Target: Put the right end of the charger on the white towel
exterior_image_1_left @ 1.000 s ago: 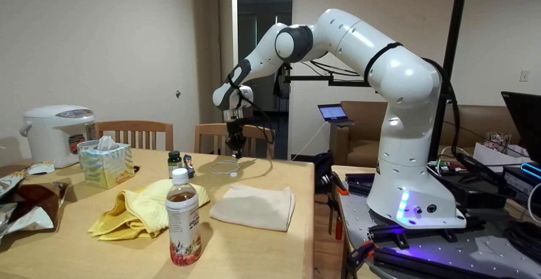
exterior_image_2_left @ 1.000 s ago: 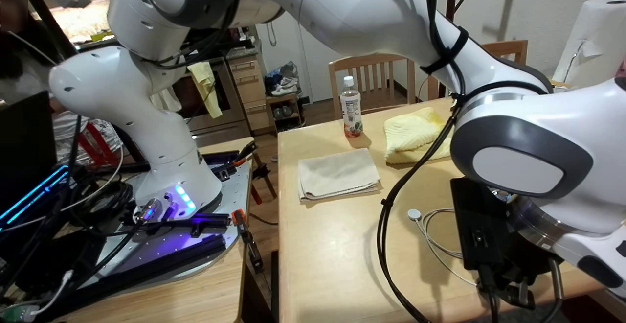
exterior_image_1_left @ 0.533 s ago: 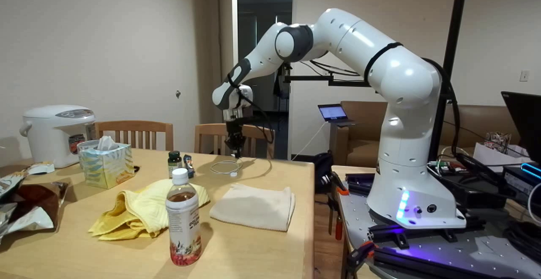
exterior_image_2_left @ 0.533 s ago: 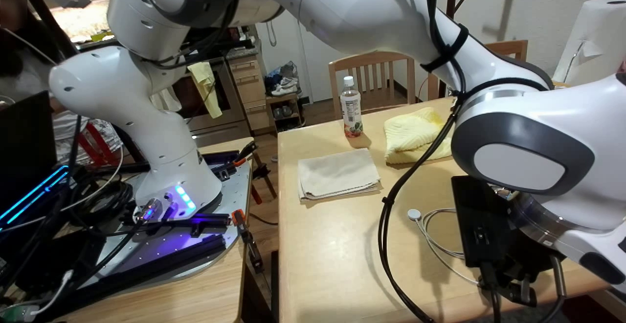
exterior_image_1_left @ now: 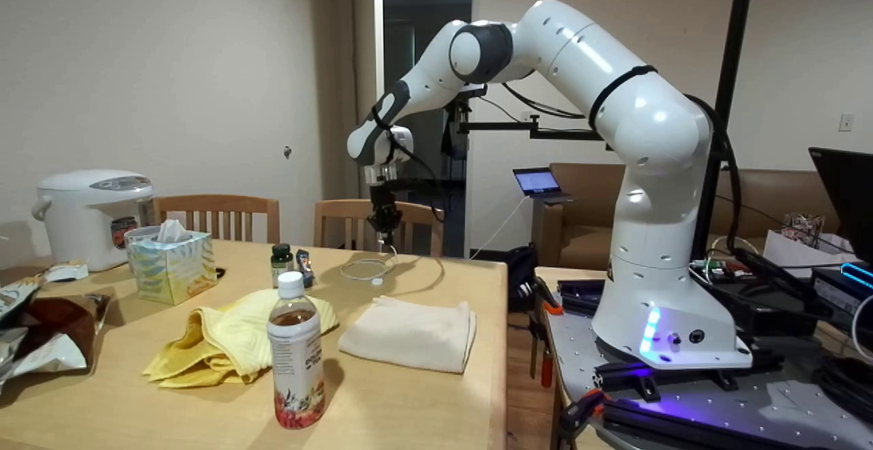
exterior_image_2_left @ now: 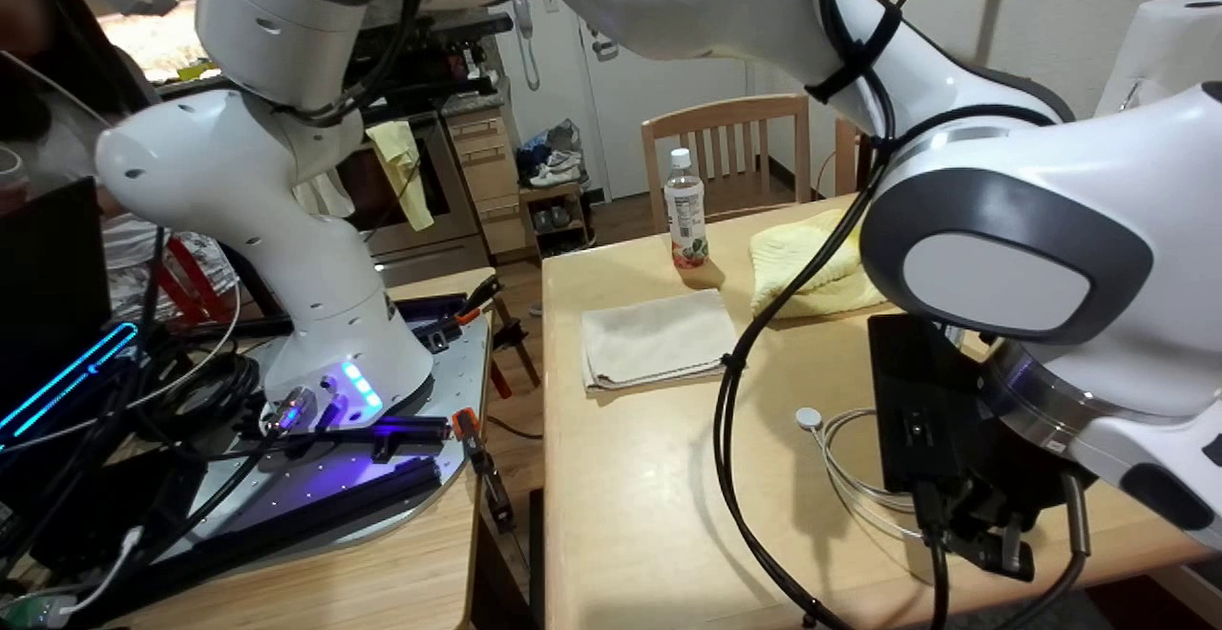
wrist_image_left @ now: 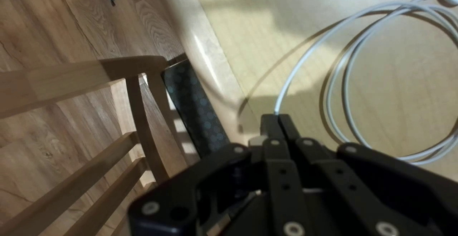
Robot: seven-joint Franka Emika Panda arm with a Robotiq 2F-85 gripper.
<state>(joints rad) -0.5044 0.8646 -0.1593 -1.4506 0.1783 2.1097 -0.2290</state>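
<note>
Bottle (exterior_image_1_left: pixel 298 361): printed label, lettering too small for me to read. My hand (wrist_image_left: pixel 278 119) is closed, pinching the charger (wrist_image_left: pixel 345 89) by its white cord (wrist_image_left: pixel 279 100), which rises there off the bench (exterior_image_2_left: pixel 649 496). The remainder lies in smooth, flat loops. In an exterior view its round disc (exterior_image_1_left: pixel 377 282) lies on the far side of the folded white towel (exterior_image_1_left: pixel 412 335), apart and pointing toward it.

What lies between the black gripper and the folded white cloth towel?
In an exterior view, loops of white charger cable and its round white end lie there.
</note>
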